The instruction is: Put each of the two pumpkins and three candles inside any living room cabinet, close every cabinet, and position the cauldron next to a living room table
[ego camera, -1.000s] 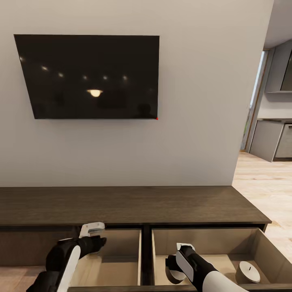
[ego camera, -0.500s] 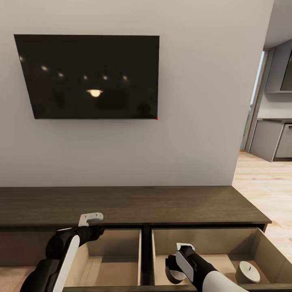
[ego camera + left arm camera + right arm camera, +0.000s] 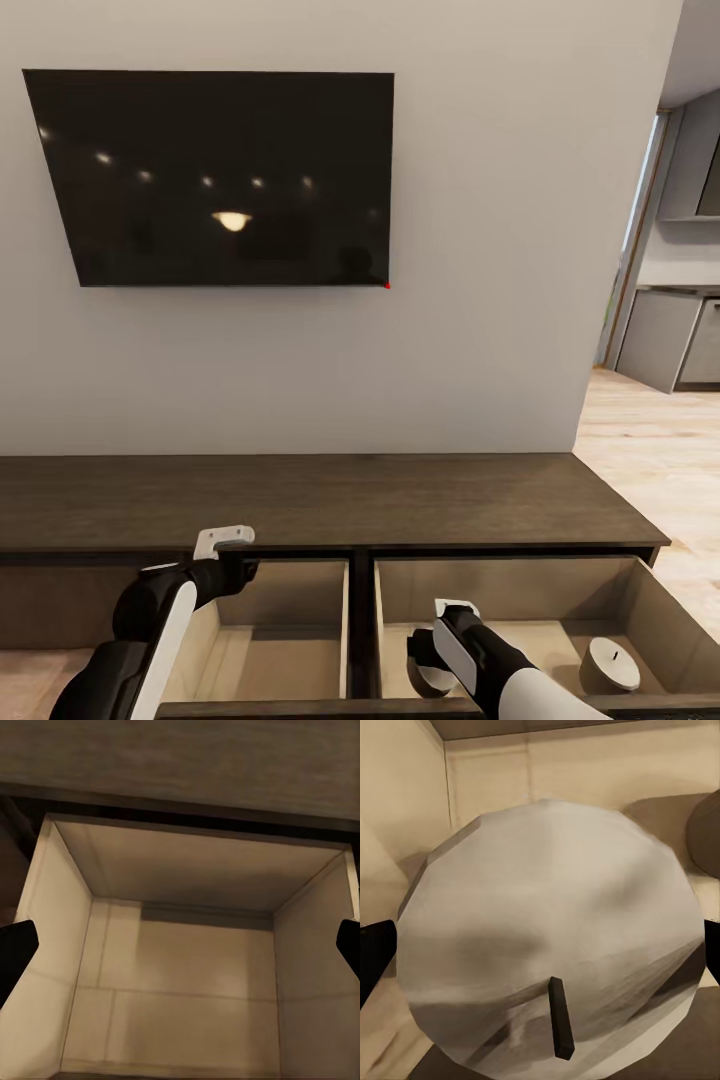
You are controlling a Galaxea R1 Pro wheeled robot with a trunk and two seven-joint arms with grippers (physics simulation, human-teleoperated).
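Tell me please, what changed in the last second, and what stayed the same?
The left gripper drew back and rose slightly over the left open drawer. The camera also shifted a little. The right gripper stayed around a candle in the right drawer, and the other candle did not move.

Matt dark-brown wood-grain cabinet [image 3: 320,500], smooth pale beige drawer interiors, matt white waxy candle [image 3: 547,937].
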